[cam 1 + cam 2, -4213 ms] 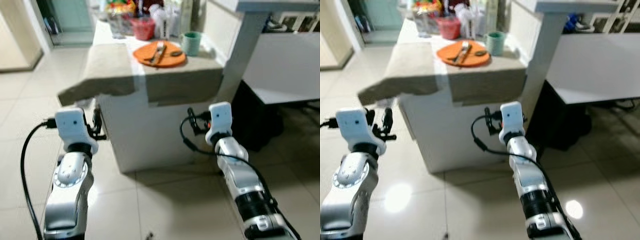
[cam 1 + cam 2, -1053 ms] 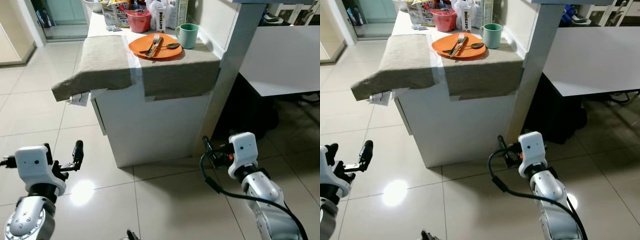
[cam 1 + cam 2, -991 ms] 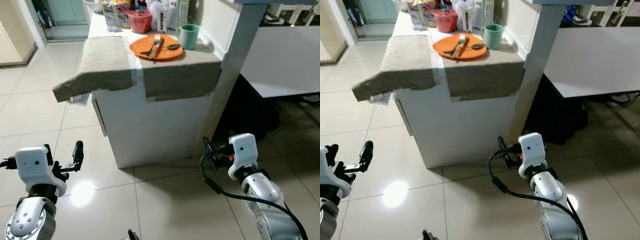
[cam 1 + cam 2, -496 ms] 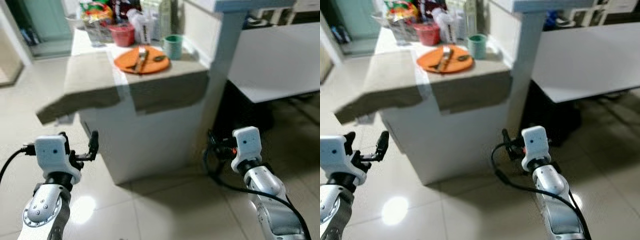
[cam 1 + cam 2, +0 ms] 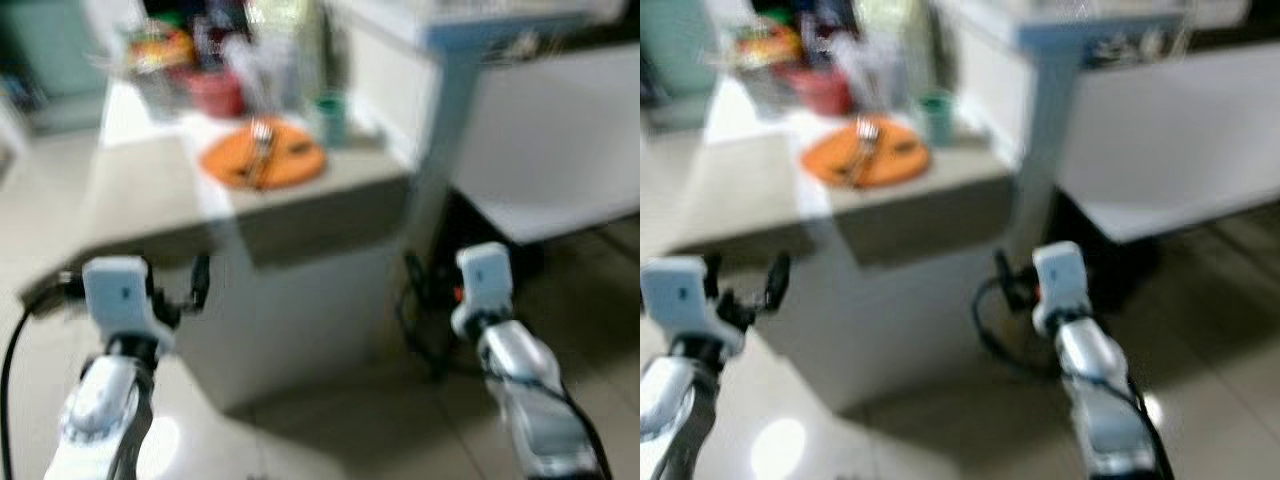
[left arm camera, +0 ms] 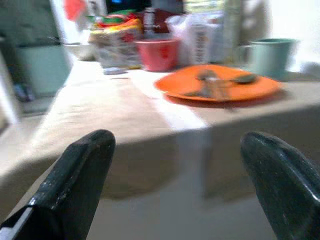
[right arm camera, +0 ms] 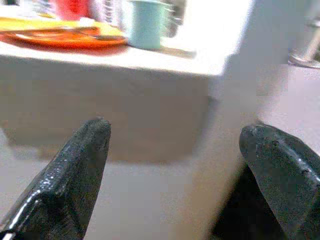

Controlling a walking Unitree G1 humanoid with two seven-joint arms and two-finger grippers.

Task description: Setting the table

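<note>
Both arms have moved toward the counter (image 5: 300, 215) since a second ago, and the head views are blurred. Left gripper (image 6: 180, 185) and right gripper (image 7: 175, 180) hang spread wide, holding nothing. An orange plate (image 6: 217, 85) carrying cutlery (image 6: 207, 85) sits near the counter's front edge, a green cup (image 7: 145, 30) just beside it.

An orange plate (image 6: 218, 85) lies flat on the cloth-covered bench (image 6: 125, 125) near its front edge, with a fork (image 5: 258, 140) and spoon (image 6: 243, 78) resting across it. A green mug (image 7: 145, 22) stands upright just beside it.
</note>
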